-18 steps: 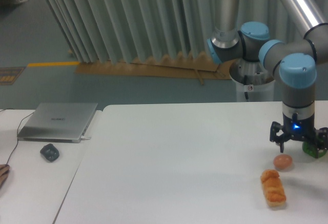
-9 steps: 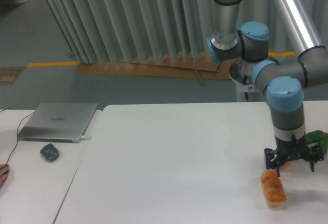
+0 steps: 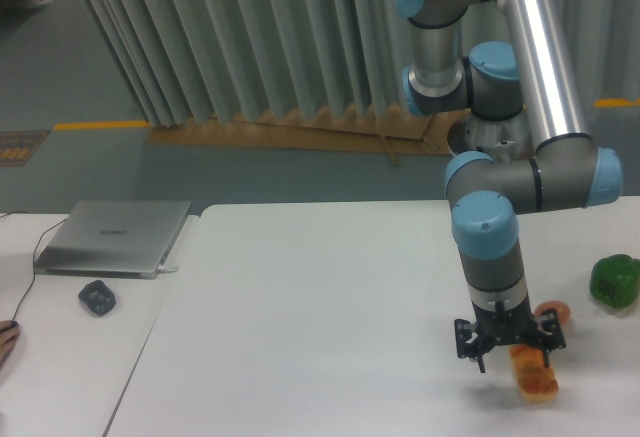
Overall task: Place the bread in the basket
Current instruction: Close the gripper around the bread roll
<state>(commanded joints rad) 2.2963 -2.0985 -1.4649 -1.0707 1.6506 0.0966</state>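
The bread (image 3: 537,381), a small orange-golden lumpy loaf, lies on the white table (image 3: 320,297) near the front right edge. My gripper (image 3: 508,347) points straight down, right over the loaf's far end and slightly to its left, with its fingers spread apart and nothing between them. The gripper hides the loaf's far end. A round pinkish-brown egg (image 3: 555,311) lies just behind the loaf to the right. No basket is in view.
A green pepper-like object (image 3: 615,280) sits at the right edge of the table. A closed silver laptop (image 3: 115,237) and a dark mouse (image 3: 97,297) lie on the adjoining table at the left. A pleated curtain hangs behind.
The arm has swung left and forward, and the gripper has come down from above the egg to just over the bread. The bread and egg have not moved.
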